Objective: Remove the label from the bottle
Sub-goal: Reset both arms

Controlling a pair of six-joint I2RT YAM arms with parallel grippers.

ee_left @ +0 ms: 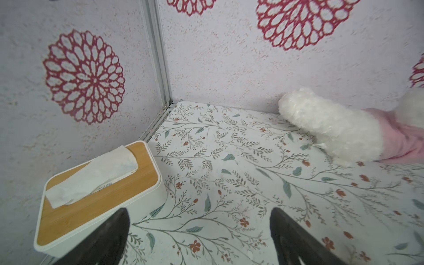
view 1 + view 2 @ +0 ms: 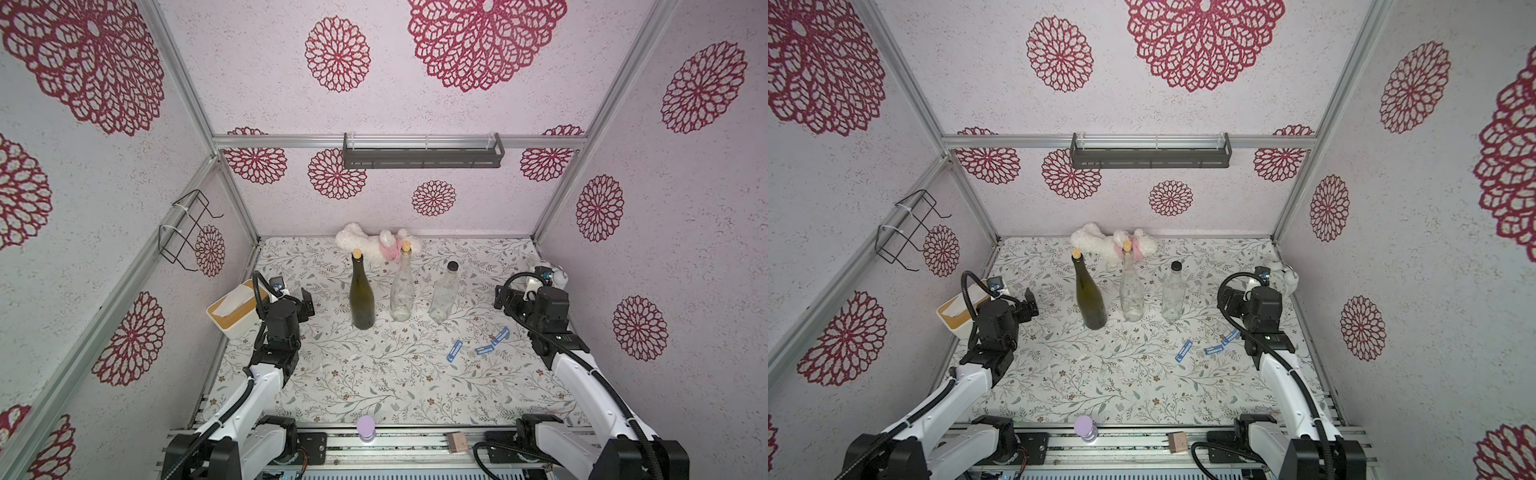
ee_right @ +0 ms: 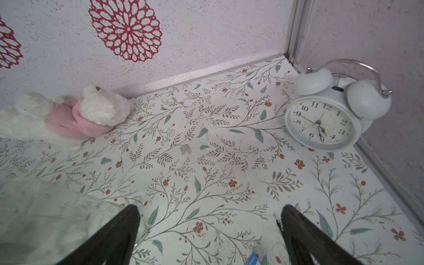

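Three bottles point(image 2: 402, 291) stand upright at the counter point(image 2: 353, 374) middle; we see three blue label strips point(image 2: 483, 350) lying flat near the right arm point(image 2: 573, 365). Both sets of jaws wide, holding nothing.

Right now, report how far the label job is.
Done: three blue label strips lie on the floral table; dark green corked bottle, clear corked bottle and black-capped clear bottle show no label. In hand: nothing; left gripper and right gripper are open. Left: seemingly nothing.
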